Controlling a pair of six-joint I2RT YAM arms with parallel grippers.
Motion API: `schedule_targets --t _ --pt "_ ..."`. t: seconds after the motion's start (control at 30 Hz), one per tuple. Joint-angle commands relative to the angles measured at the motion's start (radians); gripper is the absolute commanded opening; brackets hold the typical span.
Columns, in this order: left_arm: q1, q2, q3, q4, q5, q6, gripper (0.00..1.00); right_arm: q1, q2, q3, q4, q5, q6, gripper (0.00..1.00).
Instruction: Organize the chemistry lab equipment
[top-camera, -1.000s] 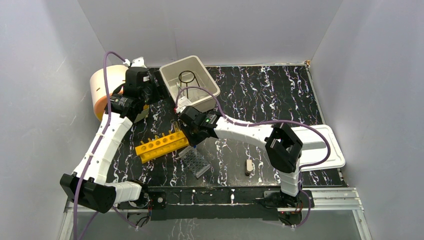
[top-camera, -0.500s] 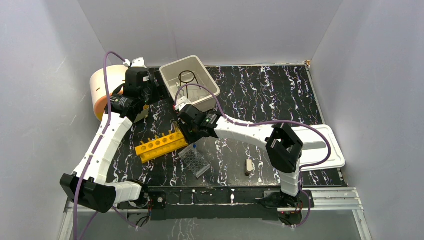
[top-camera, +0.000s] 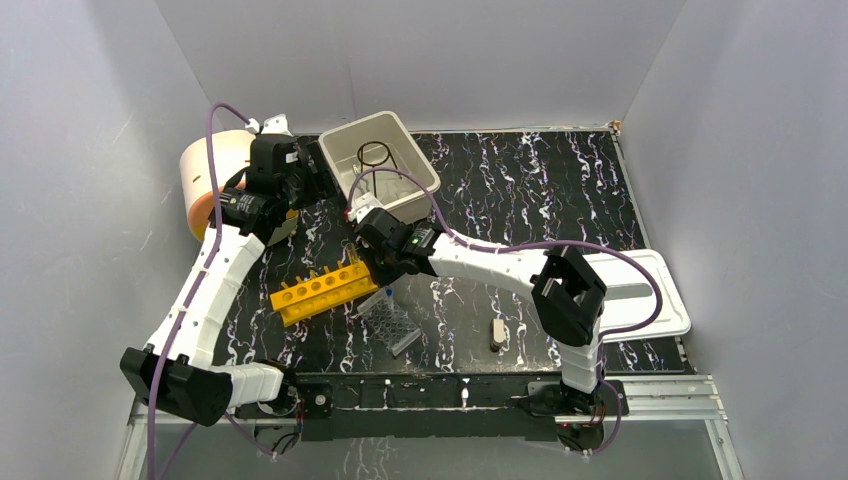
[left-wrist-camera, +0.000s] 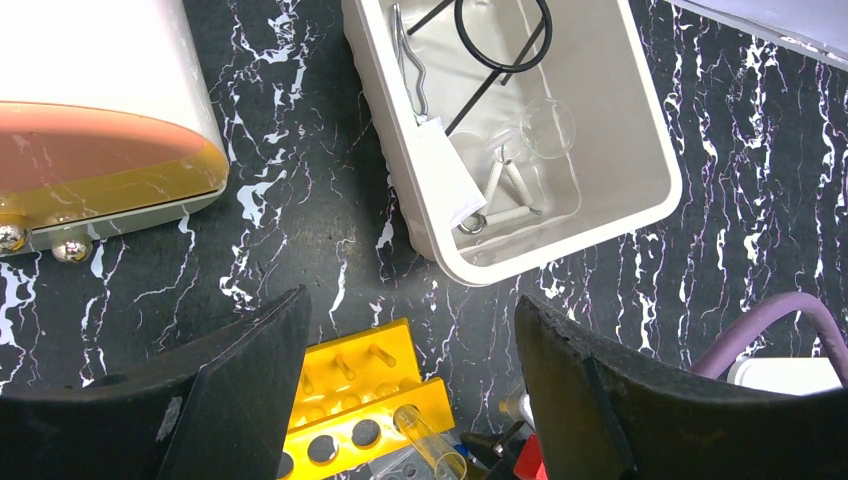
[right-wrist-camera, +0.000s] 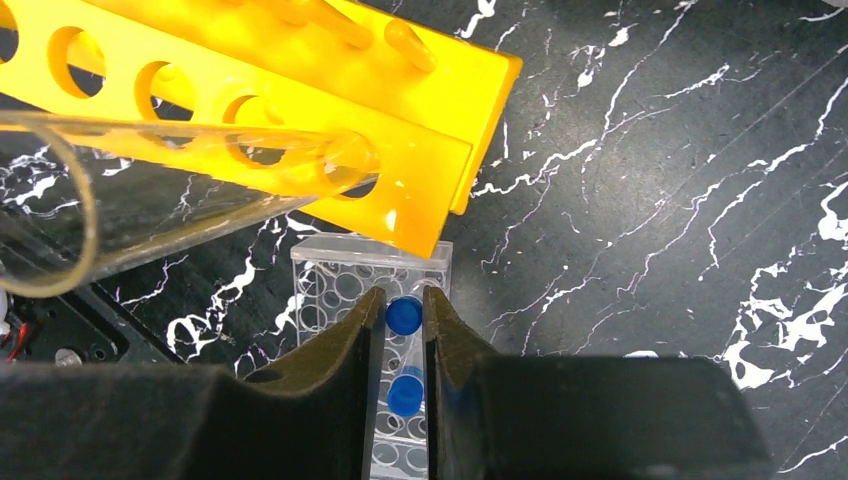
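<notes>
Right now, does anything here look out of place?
Yes: the clear glass test tube slants across the yellow plastic holed rack instead of standing upright; whether it's seated in a hole is unclear.

The left arm (top-camera: 215, 280) runs out sideways from its base to a sharply bent elbow, then forward, with its wrist bent so the left gripper (left-wrist-camera: 410, 300) looks down. Its two black fingers (left-wrist-camera: 240, 390) are spread wide, the gap between them broad.

The right arm (top-camera: 490, 265) rises from its base to a raised elbow. From there its forearm runs across toward the left arm's side and ends in a downturned wrist. The right gripper (right-wrist-camera: 403, 308) has its fingers (right-wrist-camera: 340, 360) drawn close together. The pads press on either side of a blue-capped tube (right-wrist-camera: 403, 315), with the cap sitting just inside the fingertips.
</notes>
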Motion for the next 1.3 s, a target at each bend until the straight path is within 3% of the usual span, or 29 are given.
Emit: schedule_targets --t 0.0,0.67,0.97,1.27 --pt "0.007 -0.032 0.0 -0.007 0.006 0.013 0.73 0.0 -0.027 0.016 0.046 -0.046 -0.021 0.26" --pt "0.013 -0.035 -0.006 -0.007 0.011 0.014 0.73 0.0 -0.102 -0.099 0.075 -0.051 -0.028 0.25" --pt "0.014 -0.038 -0.007 -0.008 0.015 0.012 0.73 0.0 -0.107 -0.093 0.09 -0.054 -0.023 0.35" --pt "0.015 -0.043 -0.001 -0.013 0.018 0.009 0.73 0.0 -0.065 -0.015 0.044 -0.025 0.0 0.36"
